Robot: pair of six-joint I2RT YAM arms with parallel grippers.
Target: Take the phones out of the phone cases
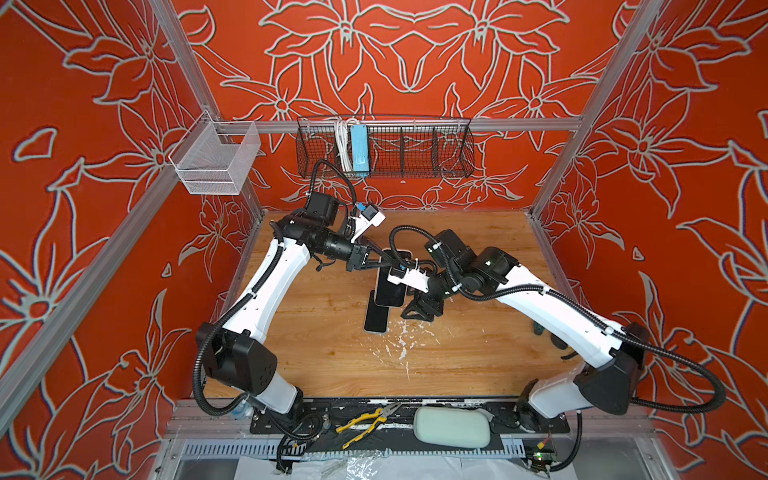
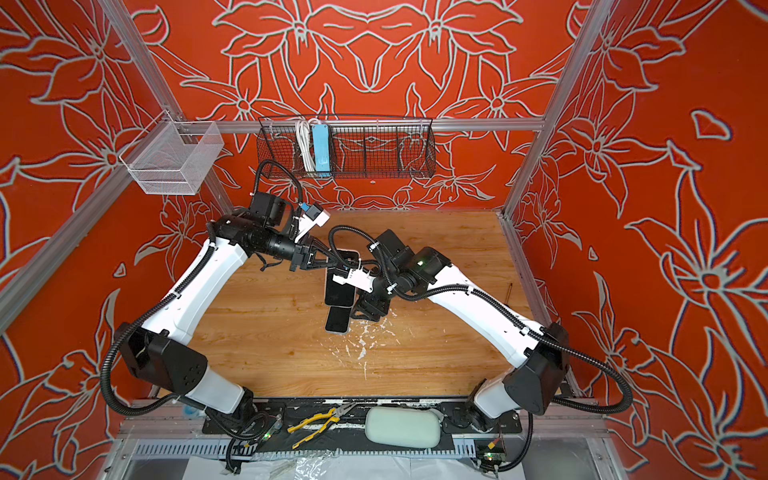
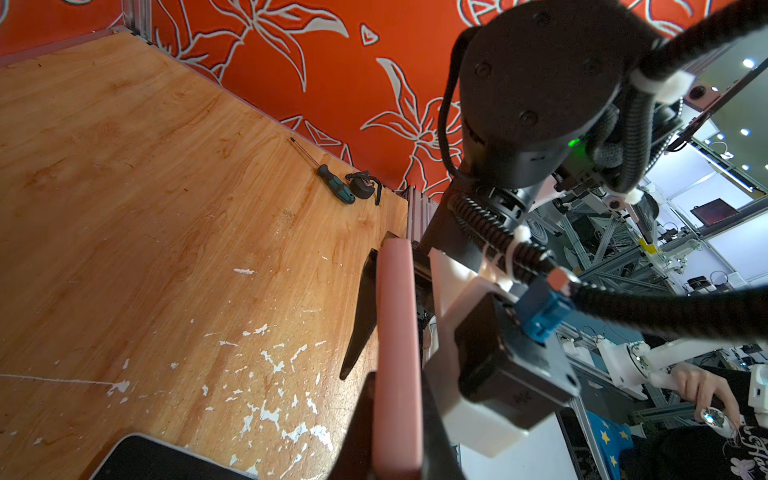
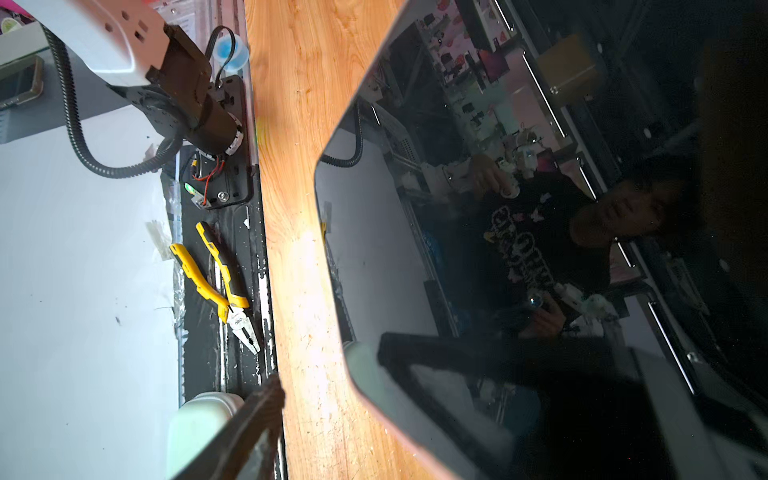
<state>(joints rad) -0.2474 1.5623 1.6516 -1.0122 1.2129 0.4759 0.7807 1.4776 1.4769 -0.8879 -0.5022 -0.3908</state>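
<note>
**Right wrist view: phone not yet out of its case**

Right wrist view is almost filled by the black shiny phone (image 4: 540, 208), and a thin pink rim is seen along its edge. In the left wrist view that rim is shown to be the smooth pink phone case (image 3: 395, 332), turned edge-on. So the phone is judged to be inside the case. Both are held up over the middle of the light brown wooden table (image 1: 311, 353), tilted, with the dark screen seen from above.

The pink phone case is pinched at its edge by the left gripper (image 1: 388, 263), whose jaws are pressed tight on it. The right gripper (image 1: 415, 306) is set low, beside the near end of the phone. Its jaws are spread, with one black finger (image 3: 361, 316) just beside the pink edge. No firm grip is seen there.

None of the real job looks done yet. The phone is up and held, but it has to be pushed or peeled out of the case.

A second dark flat phone (image 1: 376, 318) is lying on the table, partly hidden under the held one. Whether it has a case cannot be told. Farther out, a green-handled screwdriver (image 3: 336, 189) is lying by the wall. Yellow-handled pliers (image 1: 368, 419) are lying on the front rail.
</note>
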